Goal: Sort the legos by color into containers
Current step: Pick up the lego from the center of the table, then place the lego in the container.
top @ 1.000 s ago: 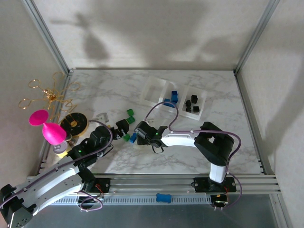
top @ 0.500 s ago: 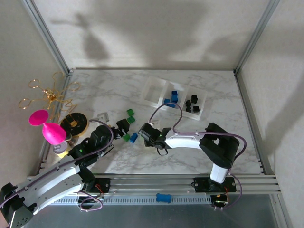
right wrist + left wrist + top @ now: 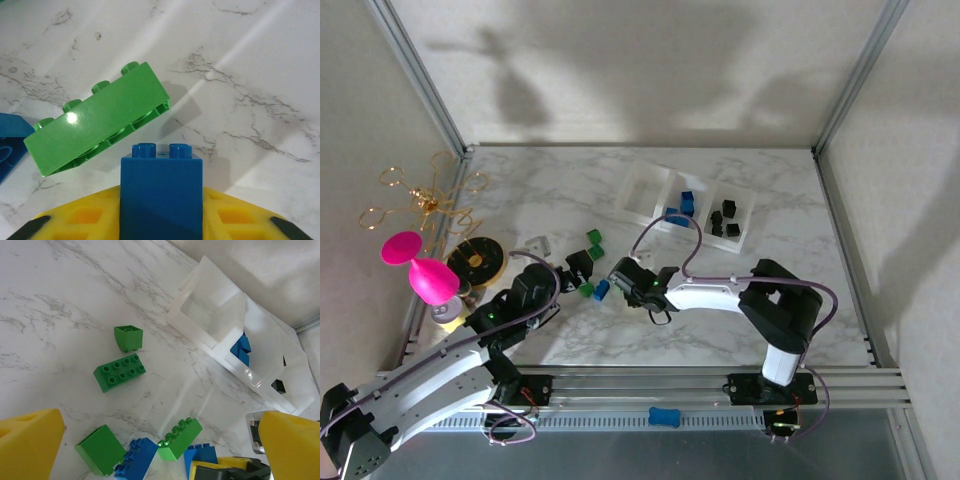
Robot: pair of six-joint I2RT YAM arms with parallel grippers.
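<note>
Pinching a blue brick (image 3: 161, 187) btwn their yellow pads (image 3: 85, 227), the right jaws sit nearly shut on its flat sides, studs pointing away from the wrist. Just beside it lies a long green brick (image 3: 97, 117), tilted. Can't tell whether the blue one is off the worktop (image 3: 570, 190) yet. Left jaws hang wide open, holding nothing, over the loose pile: a green brick w/ eight studs (image 3: 120, 372), a small green block (image 3: 128, 336), more green & blue nearer the lens. The containers (image 3: 645, 190) stand apart from the pile, toward the far right. Left bin looks empty, mid bin has blue legos (image 3: 682, 205), right bin black ones (image 3: 725, 220). So this blue one prob belongs in the mid bin.

Handling, as a judgement: light, stiff, slick plastic. It won't crush but can twist or squirt out of a pinch. Best hold is square on opposite smooth walls, low on the body, not on studs or corners. The green neighbour is close enough to drag along on a lift, so straight up & slow seems wise.
</note>
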